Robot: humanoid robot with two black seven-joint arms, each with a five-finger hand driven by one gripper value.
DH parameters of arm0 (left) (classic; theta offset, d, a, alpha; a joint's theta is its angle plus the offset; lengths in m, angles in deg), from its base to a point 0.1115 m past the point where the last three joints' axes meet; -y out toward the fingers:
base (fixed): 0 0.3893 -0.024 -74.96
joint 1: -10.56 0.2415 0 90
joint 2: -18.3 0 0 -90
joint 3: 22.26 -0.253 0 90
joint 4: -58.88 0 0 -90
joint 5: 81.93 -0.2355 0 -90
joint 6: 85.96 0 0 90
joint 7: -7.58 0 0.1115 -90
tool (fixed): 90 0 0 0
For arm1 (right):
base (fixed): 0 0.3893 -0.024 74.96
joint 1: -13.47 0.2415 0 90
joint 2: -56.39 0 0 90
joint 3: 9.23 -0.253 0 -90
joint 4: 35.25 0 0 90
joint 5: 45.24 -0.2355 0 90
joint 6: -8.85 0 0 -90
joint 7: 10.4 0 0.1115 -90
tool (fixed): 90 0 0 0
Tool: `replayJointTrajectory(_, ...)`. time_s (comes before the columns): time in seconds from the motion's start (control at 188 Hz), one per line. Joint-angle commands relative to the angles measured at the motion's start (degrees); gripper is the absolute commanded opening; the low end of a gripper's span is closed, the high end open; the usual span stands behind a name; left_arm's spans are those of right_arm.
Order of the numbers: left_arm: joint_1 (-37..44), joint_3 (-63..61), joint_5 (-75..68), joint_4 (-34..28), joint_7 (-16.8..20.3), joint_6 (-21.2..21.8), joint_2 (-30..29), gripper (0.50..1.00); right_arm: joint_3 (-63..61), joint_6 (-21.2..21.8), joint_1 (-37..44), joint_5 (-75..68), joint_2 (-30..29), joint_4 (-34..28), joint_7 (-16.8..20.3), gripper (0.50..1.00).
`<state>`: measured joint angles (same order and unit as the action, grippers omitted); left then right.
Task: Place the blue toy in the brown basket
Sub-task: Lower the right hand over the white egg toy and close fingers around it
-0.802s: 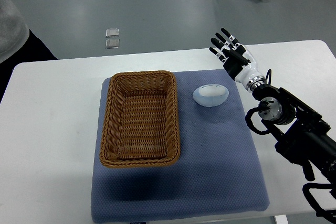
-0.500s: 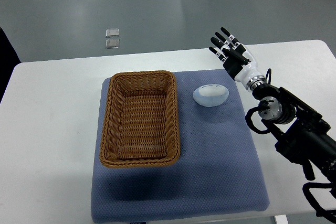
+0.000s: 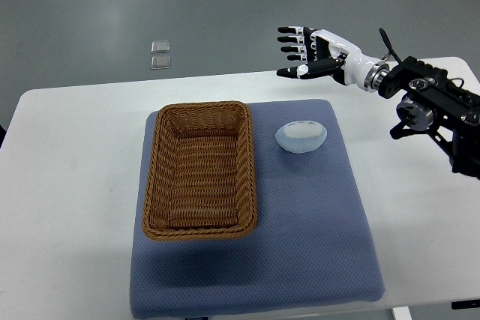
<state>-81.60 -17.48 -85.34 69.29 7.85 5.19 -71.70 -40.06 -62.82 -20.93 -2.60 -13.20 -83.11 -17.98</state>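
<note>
Top view: right hand [image 3: 315, 52] raised beyond the far edge of the white counter [image 3: 75, 185], its fingers [image 3: 291, 38] spread and holding nothing; pale blue egg-shaped toy [image 3: 301, 136] lying on the blue mat [image 3: 300, 237], just right of the brown wicker basket [image 3: 199, 170] and apart from it; hand well apart from the toy; two small clear squares [image 3: 160, 54] on the floor.
</note>
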Motion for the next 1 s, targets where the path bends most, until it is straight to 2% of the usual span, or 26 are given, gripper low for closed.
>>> replayJointTrajectory(0.0, -0.04, 0.05, -0.1, 0.14, -0.01, 0.0, 0.0, 1.0, 13.16, 3.99, 9.53, 2.72, 3.32, -1.18, 2.39, 0.903)
replayJointTrajectory(0.128, -0.04, 0.14, -0.19, 0.22, -0.01, 0.0, 0.0, 1.0, 31.87, 6.45, 22.44, 5.09, 3.41, -3.38, 6.43, 0.903)
replayJointTrajectory(0.266, 0.05, 0.14, -0.1, 0.14, -0.01, 0.0, 0.0, 1.0, 40.75, 6.19, 28.95, 5.26, 1.13, -6.01, 9.15, 0.903)
replayJointTrajectory(0.42, -0.04, 0.14, -0.1, 0.22, -0.01, 0.0, 0.0, 1.0, 44.36, 5.84, 29.3, 6.23, -1.77, -6.02, 12.94, 0.903)
replayJointTrajectory(0.595, -0.04, 0.14, -0.1, 0.14, -0.01, 0.0, 0.0, 1.0, 45.85, 3.73, 28.69, 7.29, -3.53, -6.02, 13.37, 0.901)
replayJointTrajectory(0.994, -0.04, 0.22, -0.1, 0.14, -0.01, 0.0, 0.0, 1.0, 47.52, 1.71, 25.35, 8.69, -3.44, -6.02, 13.9, 0.897)
